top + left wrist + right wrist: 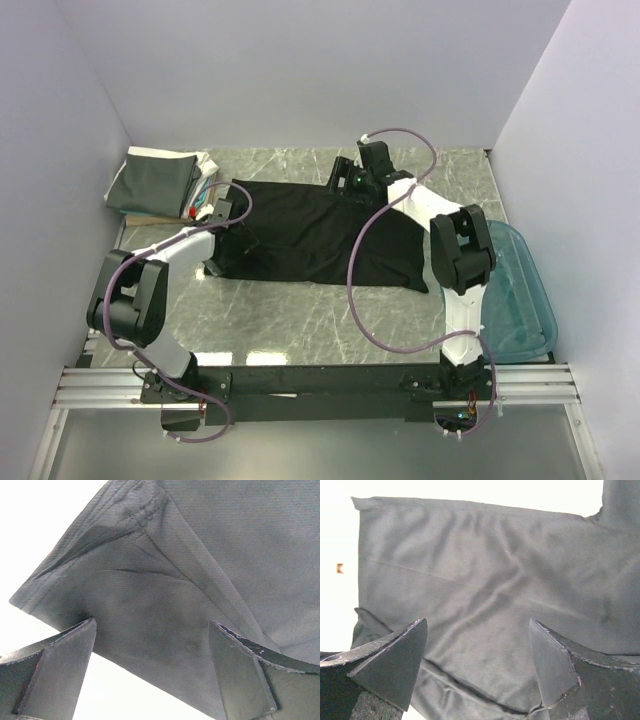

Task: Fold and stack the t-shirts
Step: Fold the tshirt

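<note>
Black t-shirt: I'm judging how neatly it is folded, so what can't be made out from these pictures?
- Top view: black t-shirt, far right corner hidden by the right pincer, left edge by the left pincer.
- Top view: folded stack, layers below the dark grey top too small to count.
- Wrist views: table washed out white; shirt cut off by frame edges.

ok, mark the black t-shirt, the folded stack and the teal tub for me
black t-shirt (300, 235): top external view, middle of the spread cloth.
folded stack (150, 180): top external view, dark grey top shirt.
teal tub (520, 295): top external view, bare floor.
</note>
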{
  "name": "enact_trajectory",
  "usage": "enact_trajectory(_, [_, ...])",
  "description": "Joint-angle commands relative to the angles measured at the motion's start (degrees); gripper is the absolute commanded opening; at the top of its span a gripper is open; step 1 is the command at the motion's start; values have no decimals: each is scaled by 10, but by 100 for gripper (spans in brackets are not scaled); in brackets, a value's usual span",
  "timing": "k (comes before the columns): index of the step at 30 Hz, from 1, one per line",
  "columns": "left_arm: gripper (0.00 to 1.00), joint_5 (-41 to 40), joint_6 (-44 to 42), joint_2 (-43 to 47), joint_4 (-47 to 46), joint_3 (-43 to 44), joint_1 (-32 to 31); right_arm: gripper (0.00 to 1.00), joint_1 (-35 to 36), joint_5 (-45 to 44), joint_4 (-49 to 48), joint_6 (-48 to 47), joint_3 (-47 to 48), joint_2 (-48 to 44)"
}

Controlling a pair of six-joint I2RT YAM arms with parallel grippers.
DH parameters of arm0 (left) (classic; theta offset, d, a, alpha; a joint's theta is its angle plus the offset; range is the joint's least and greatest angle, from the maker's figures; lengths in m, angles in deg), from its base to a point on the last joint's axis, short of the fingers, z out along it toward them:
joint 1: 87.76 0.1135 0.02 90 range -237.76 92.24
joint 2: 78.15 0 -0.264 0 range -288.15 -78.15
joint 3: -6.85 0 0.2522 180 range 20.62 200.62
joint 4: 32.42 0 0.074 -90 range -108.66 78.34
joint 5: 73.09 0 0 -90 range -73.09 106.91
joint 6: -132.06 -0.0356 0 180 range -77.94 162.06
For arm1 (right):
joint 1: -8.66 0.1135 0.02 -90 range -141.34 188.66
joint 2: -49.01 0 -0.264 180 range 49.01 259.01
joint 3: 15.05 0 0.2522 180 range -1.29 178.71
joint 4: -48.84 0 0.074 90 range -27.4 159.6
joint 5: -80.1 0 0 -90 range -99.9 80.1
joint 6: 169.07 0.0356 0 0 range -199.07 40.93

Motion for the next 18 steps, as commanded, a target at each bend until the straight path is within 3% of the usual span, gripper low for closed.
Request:
enact_trajectory(1, [99, -18, -3, 28, 2, -8, 2, 88, 11, -18, 29, -19, 12, -55])
enact_trajectory(12, [99, -20, -6, 25, -7, -16, 4, 90, 6, -178, 104, 3, -376, -302])
enact_trajectory(18, [100, -23, -2, 11, -5, -25, 19, 90, -13, -178, 78, 12, -467, -371])
